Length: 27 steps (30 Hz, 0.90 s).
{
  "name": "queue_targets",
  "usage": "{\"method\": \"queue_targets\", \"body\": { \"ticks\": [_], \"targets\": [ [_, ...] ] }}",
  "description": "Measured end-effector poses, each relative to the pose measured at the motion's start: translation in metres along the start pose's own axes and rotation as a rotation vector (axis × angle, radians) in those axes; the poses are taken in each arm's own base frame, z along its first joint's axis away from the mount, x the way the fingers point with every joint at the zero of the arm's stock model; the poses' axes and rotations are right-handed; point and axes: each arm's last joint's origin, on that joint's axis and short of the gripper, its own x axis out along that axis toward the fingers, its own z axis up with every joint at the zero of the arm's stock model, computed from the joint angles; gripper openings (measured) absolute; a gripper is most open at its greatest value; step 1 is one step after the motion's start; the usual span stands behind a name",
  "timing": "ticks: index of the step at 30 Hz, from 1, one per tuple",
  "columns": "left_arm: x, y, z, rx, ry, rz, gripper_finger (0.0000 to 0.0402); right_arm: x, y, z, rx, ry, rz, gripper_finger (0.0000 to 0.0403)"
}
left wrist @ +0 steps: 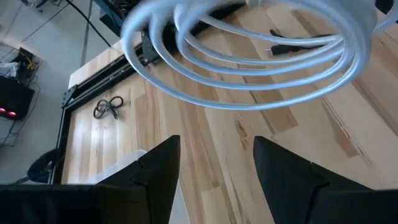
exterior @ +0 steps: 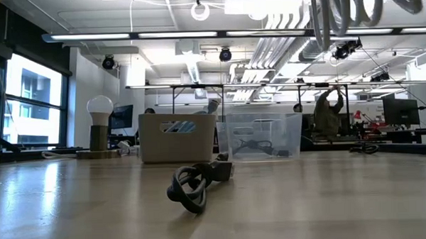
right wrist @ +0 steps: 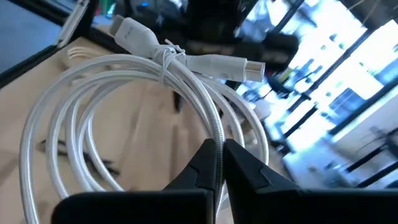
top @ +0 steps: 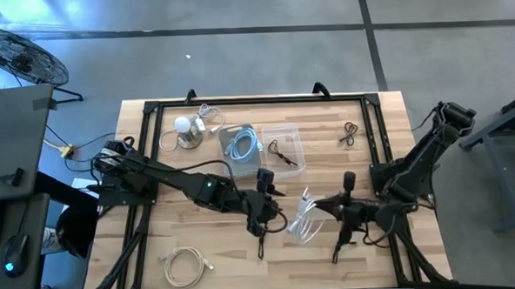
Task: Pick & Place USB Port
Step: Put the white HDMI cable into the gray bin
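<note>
A white USB cable, coiled and tied near its two plugs (right wrist: 186, 59), is up in the air over the table's near middle (top: 306, 219); in the low view its loops (exterior: 344, 12) show at the top, well above the wood. My right gripper (right wrist: 219, 146) is shut on the coil, coming in from the table's right (top: 323, 210). My left gripper (left wrist: 216, 146) is open and stands just left of the coil (top: 268, 215), with the loops (left wrist: 249, 56) ahead of its fingers and not touching them. My right gripper pinches a single strand of the white coil (right wrist: 214, 127) between its two fingers, on the side of the loop opposite the tied plugs. The fingers come level from the table's right. The coil is lifted clear of the table.
A grey bin (top: 243, 145) with pale cables and a clear bin (top: 285, 148) with a black cable stand at the far middle, a bulb lamp (top: 185, 130) to their left. A black cable (exterior: 194, 187) lies below the left gripper, a white coil (top: 186, 265) near left, another black cable (top: 351, 133) far right.
</note>
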Motion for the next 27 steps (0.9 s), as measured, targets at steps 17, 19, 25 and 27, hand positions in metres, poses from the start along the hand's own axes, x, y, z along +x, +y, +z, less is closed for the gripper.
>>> {"method": "queue_targets", "body": {
  "ticks": [17, 19, 25, 27],
  "targets": [
    [0.001, -0.002, 0.011, -0.037, -0.143, -0.117, 0.0198, -0.001, -0.004, 0.014, -0.159, -0.005, -0.208, 0.0005],
    [0.001, -0.002, 0.011, -0.037, -0.151, -0.132, 0.0198, 0.000, -0.004, 0.014, -0.167, -0.006, -0.212, 0.0005],
    [0.001, -0.004, 0.013, -0.035, -0.179, -0.179, 0.0198, 0.004, -0.007, 0.014, -0.168, 0.001, -0.226, 0.0005],
    [0.005, -0.005, 0.015, -0.037, -0.207, -0.187, 0.0198, 0.007, -0.009, 0.013, -0.167, 0.005, -0.230, 0.0005]
  ]
}}
